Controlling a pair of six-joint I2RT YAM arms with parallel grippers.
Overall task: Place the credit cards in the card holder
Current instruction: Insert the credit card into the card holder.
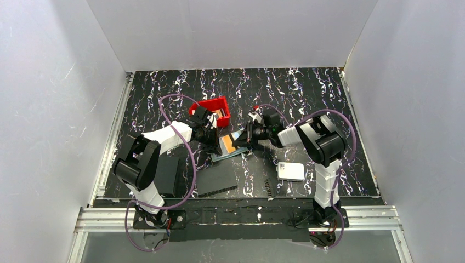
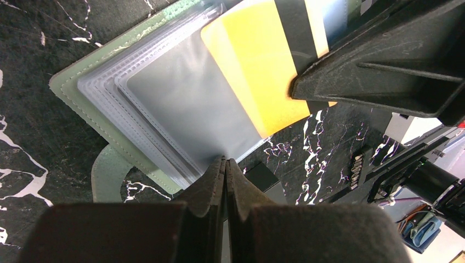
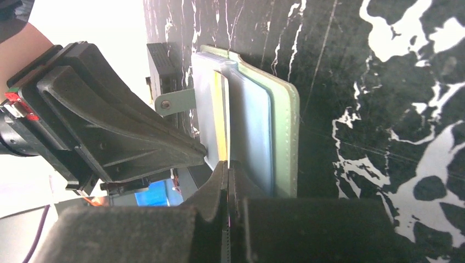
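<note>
Both pairs of fingers are together. The left gripper (image 2: 225, 164) looks pinched on the near edge of a translucent pocket (image 2: 181, 104). The right gripper (image 3: 228, 167) is clamped on the orange card (image 2: 257, 71).

- Card runs straight out ahead of the right fingertips, long axis across the fingers, edge-on in the right wrist view.
- Card holder (image 2: 68, 87) lies open on the table (image 1: 307, 98), directly ahead of both tips, its leaves fanned. The card sits between two of those leaves. Can't tell whether it's inside a pocket or just lying between sleeves.
- Judgement: the next move turns on that line. The right arm pushes along the card's short axis while the left holds the pocket.
- Grippers meet nearly head-on and close together over the holder, the left one just beside the card. I'd say collision risk is the main obstacle.
- Further out: red bin (image 1: 204, 105) beyond the left fingers with a tan card (image 1: 221, 115) in it. White box (image 1: 290, 171) and a black slab (image 1: 216, 185) sit back towards the bases, well apart from the work.
</note>
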